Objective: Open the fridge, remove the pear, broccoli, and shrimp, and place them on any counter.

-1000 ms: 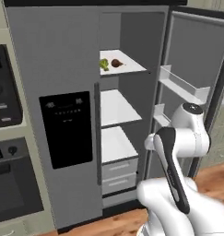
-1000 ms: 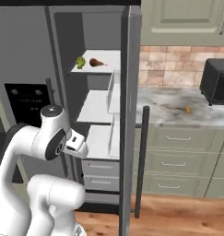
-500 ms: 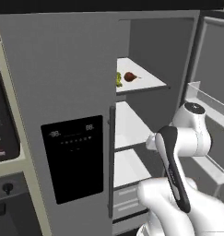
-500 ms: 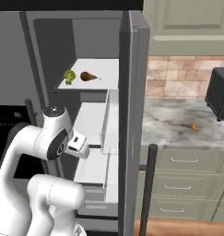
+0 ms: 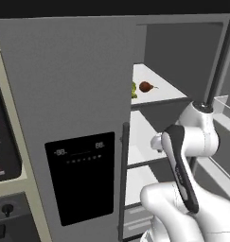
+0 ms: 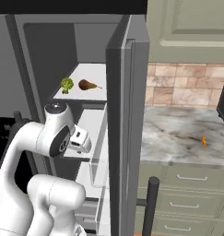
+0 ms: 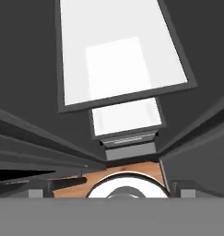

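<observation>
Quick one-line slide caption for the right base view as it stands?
Fridge door open; broccoli and pear sit side by side on the top shelf, shrimp on the counter.

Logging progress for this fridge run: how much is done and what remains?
Done: the fridge door stands open, and the shrimp already lies on the counter. In hand: nothing; the arm is in front of the fridge with its tool open and empty. Left: the pear and broccoli sit side by side on the upper shelf.
</observation>
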